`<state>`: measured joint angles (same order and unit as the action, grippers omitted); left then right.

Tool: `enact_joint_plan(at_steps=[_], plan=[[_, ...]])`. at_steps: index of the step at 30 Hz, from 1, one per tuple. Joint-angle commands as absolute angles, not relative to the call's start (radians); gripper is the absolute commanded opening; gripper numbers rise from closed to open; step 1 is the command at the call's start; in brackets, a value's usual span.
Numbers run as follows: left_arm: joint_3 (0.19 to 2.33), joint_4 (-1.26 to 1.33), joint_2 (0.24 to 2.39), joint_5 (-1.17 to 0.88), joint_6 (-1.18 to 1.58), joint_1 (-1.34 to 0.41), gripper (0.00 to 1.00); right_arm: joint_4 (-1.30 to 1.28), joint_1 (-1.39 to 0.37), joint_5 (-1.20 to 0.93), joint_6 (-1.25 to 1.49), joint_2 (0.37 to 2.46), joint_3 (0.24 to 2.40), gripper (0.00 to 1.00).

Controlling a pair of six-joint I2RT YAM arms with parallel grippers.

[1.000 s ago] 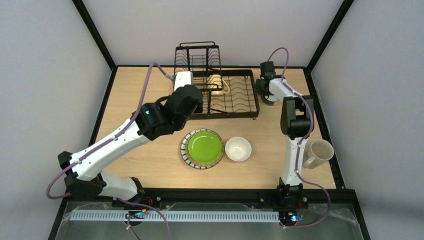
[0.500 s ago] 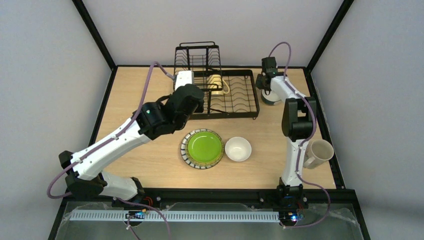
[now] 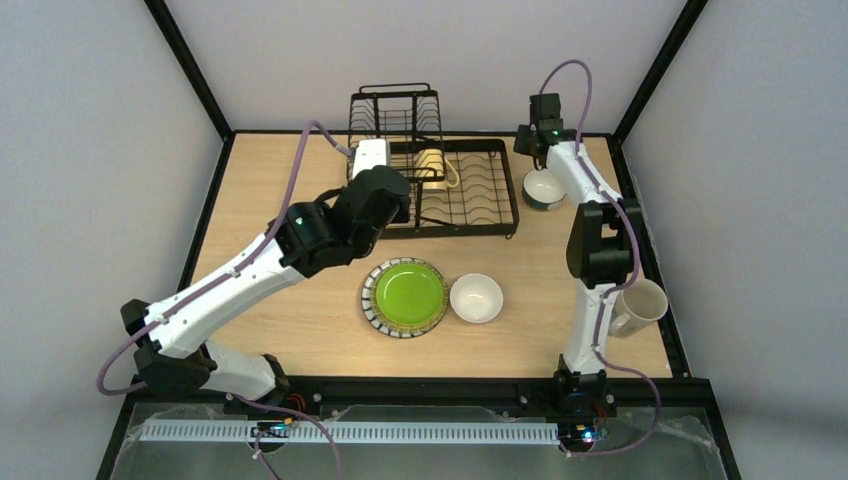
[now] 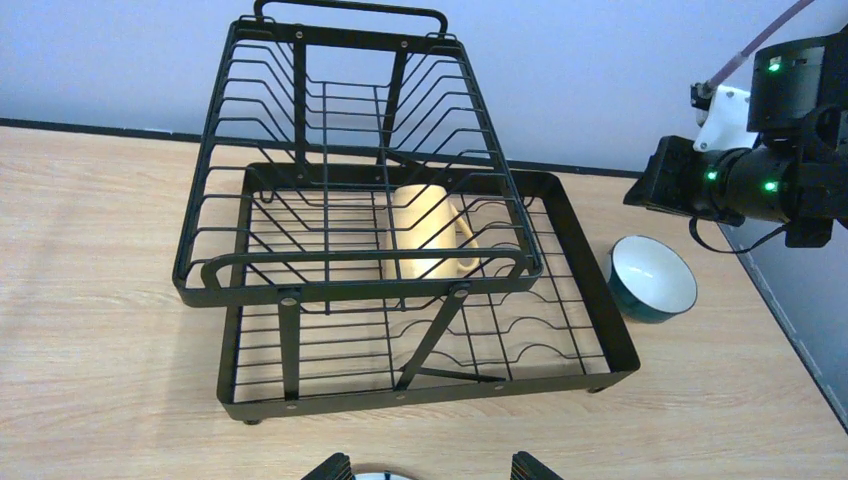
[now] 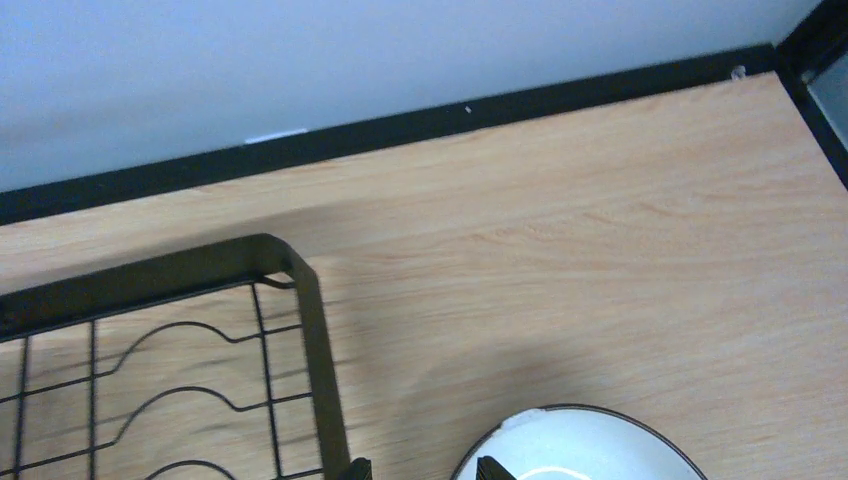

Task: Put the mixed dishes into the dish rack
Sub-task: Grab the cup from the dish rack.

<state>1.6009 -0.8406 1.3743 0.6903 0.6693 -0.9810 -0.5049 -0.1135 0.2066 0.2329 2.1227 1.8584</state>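
From overhead only, cream mug [image 3: 640,305]

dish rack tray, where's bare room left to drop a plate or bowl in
Bare: the slotted tray from the yellow mug across to its right rim, and the whole raised tier. Crowded: the tray's left under that tier, and the strip of table outside the right rim, where the blue bowl sits.

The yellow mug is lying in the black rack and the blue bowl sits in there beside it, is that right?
Not quite. The blue bowl stands on the table, just outside the right end of the black rack, as the left wrist view shows. The yellow mug does lie in the rack.
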Motion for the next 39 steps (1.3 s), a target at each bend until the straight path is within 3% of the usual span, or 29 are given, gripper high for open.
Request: enact_joint_plan(at_steps=[1,18,39], plan=[[1.630,-0.837,1.394,0.704,0.659,-0.975,0.92,-0.439,-0.147,0.132,0.144,2.060,1.893,0.59],[1.648,-0.830,1.411,0.699,0.627,-0.958,0.95,-0.325,-0.258,-0.288,-0.071,2.175,1.896,0.54],[1.606,-0.771,1.363,0.627,0.594,-0.900,0.96,-0.318,-0.292,-0.347,-0.107,2.376,2.034,0.54]])
